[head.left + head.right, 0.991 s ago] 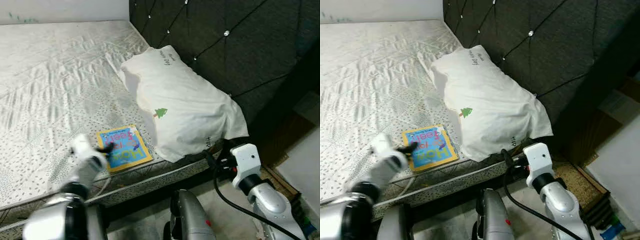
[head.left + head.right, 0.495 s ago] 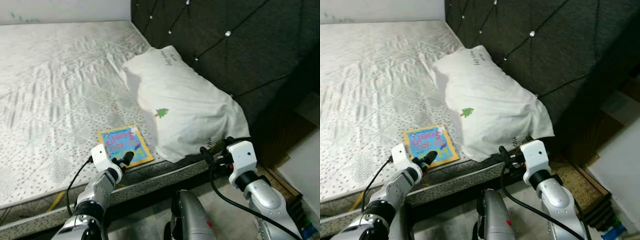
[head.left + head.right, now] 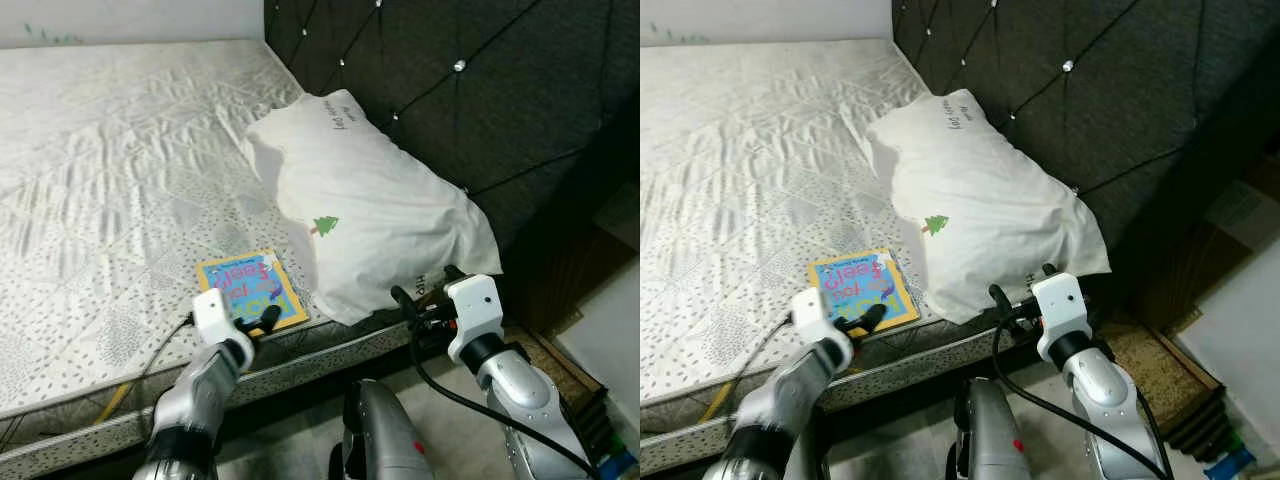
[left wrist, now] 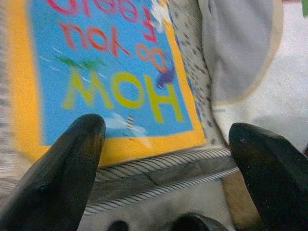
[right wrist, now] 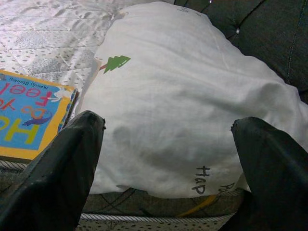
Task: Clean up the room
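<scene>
1. Bed point(image 3: 100, 150): pale quilted mattress against a dark headboard point(image 3: 480, 90).
2. Book point(image 3: 248, 288): flat at the bed's near edge; title blurred.
3. Pillow point(image 3: 370, 210): beside the book, overhanging the edge.
4. Left pincer point(image 3: 262, 322): spread wide at the book's near edge, gripping nothing.
5. Right pincer point(image 3: 412, 303): spread wide before the pillow, empty.

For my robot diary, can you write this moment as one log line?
left tool: open, at book near edge | right tool: open, facing pillow | book: flat on mattress, beside pillow
</scene>
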### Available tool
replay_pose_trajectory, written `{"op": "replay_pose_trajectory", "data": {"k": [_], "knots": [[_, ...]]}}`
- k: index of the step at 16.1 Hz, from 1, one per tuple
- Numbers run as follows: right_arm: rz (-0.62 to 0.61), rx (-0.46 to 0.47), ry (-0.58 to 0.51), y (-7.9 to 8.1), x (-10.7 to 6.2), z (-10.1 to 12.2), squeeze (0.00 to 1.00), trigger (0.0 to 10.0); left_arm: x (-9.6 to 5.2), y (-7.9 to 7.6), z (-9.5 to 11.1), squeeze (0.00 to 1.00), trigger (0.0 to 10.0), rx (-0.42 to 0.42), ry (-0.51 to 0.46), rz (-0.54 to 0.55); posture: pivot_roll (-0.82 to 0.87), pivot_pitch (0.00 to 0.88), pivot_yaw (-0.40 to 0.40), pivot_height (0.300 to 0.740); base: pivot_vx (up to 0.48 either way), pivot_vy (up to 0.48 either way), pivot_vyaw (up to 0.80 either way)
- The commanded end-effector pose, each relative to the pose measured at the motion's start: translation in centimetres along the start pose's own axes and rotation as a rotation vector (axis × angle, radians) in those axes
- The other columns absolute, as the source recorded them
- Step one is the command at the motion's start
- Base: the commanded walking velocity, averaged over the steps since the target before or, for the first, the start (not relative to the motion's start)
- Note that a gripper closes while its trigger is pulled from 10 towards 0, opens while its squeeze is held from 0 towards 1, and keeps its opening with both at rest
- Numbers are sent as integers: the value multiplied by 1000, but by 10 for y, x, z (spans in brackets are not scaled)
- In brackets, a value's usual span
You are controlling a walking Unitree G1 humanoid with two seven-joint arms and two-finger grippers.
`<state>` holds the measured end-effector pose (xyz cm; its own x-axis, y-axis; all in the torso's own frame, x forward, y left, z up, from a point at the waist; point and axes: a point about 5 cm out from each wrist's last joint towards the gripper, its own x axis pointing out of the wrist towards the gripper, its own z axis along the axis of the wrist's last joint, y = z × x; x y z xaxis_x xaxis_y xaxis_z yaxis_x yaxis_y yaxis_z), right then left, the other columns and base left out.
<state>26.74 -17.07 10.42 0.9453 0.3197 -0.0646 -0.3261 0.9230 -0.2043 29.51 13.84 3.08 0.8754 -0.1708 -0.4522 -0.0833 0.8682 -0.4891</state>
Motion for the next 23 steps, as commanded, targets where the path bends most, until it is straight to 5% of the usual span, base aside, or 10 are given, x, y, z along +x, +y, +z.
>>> {"op": "replay_pose_trajectory", "data": {"k": [1, 2, 3, 5, 11, 15, 23], "knots": [[-20, -2, 8, -4, -1, -2, 0, 10000, -5, 0, 5, 1000, 10000, 63, -23, 25, -95, 74, -78, 571, 0, 0, 0], [-21, 0, 3, -4, 0, -1, 0, 10000, -24, 11, 8, 1000, 10000, 169, -96, 71, -83, 78, -77, 571, 0, 0, 0], [-21, 0, 3, -4, 0, -1, 0, 10000, -24, 11, 8, 1000, 10000, 169, -96, 71, -83, 78, -77, 571, 0, 0, 0], [10, 11, -4, 5, 5, -1, 0, 10000, -38, 36, -7, 1000, 10000, 162, -46, 140, -53, 80, -89, 571, 0, 0, 0], [23, 11, -28, 7, 13, 5, 0, 10000, -31, 37, -7, 1000, 10000, 173, 49, 137, -55, 77, -87, 571, 0, 0, 0], [14, 11, -24, 6, 11, 2, 0, 10000, -47, 47, -17, 1000, 10000, 139, 167, 178, -52, 86, -85, 571, 0, 0, 0], [13, 0, -25, 2, 12, 3, 0, 10000, -45, 72, -7, 1000, 10000, 166, 170, 264, -55, 87, -89, 571, 0, 0, 0]]}}
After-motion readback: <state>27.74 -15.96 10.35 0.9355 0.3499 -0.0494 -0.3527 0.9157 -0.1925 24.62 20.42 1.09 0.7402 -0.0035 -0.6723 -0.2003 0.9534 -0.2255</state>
